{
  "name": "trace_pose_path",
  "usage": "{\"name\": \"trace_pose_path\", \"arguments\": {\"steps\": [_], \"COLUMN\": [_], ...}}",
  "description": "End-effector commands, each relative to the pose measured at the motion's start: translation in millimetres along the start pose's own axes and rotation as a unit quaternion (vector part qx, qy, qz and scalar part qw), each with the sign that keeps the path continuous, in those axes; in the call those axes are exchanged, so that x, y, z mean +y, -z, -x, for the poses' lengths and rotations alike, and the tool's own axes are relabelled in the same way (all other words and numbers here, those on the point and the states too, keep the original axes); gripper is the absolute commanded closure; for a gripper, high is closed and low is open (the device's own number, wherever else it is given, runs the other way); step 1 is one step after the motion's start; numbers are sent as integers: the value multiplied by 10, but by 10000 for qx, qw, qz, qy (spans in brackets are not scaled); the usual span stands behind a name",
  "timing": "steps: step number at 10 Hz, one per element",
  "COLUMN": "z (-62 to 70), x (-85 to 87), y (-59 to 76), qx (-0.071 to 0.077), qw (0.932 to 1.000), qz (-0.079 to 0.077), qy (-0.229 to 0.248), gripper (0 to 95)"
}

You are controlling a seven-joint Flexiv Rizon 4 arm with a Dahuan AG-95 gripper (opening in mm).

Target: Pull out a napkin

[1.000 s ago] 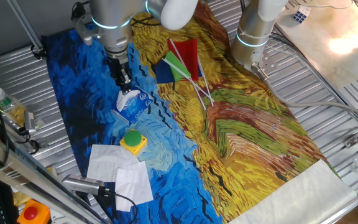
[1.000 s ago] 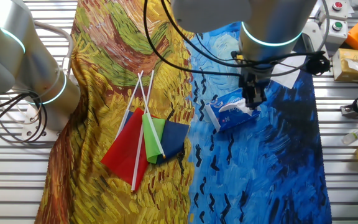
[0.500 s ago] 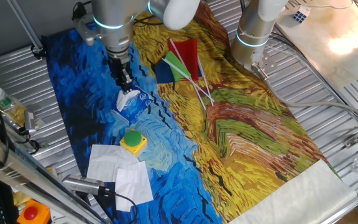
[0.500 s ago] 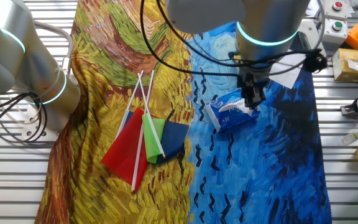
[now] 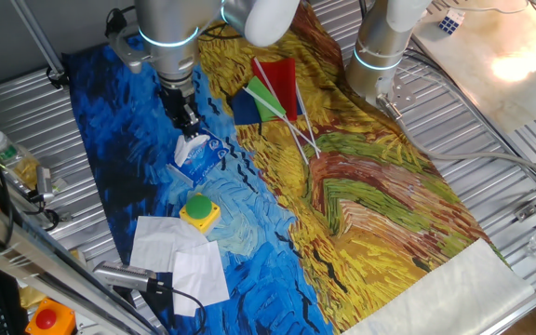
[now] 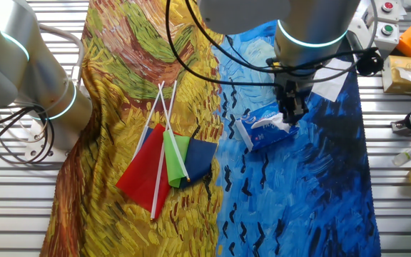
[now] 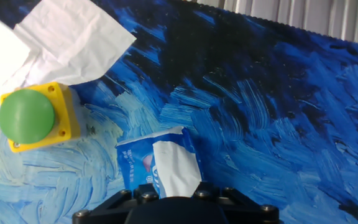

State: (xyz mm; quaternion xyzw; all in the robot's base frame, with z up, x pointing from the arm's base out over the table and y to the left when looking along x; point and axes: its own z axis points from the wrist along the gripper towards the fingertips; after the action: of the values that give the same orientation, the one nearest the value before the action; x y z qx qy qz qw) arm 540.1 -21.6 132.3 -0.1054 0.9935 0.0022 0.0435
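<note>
The robot's two-finger gripper (image 5: 190,124) hangs directly over the small blue plastic tissue packet (image 5: 199,155), its narrow dark fingers held partly open above the tuft of thin white paper napkin (image 6: 278,123) that protrudes from the packet's opening. In the hand view the tuft (image 7: 176,169) rises from the packet's slit and passes under the black gripper body at the lower edge, so the space between them is hidden; the gap is a judgement from the two fixed views. Compared with the views of half a second and one second ago, the arm's wrist has shifted only slightly, while the packet lies at the same place on the blue part of the painted cloth (image 5: 119,130) and the tuft shows no added length. This suggests that the gripper is waiting above the packet and that the grasp has not begun. The packet is light and unrestrained, so it may lift with the sheet instead of releasing it. Nearby lie the yellow box with a green push button (image 5: 199,210) and two loose white paper sheets (image 5: 175,256), well apart from the coloured flags on white sticks (image 5: 273,98).
</note>
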Motion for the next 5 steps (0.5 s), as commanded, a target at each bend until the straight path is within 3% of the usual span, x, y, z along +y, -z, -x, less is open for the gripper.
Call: {"name": "trace_pose_path", "arguments": {"steps": [1, 5], "z": [5, 5], "x": [-5, -5], "y": [-13, -13], "qx": [-94, -81], "qw": [9999, 10000], "qz": [-40, -40], "qy": [-31, -25], "gripper": [380, 380]}}
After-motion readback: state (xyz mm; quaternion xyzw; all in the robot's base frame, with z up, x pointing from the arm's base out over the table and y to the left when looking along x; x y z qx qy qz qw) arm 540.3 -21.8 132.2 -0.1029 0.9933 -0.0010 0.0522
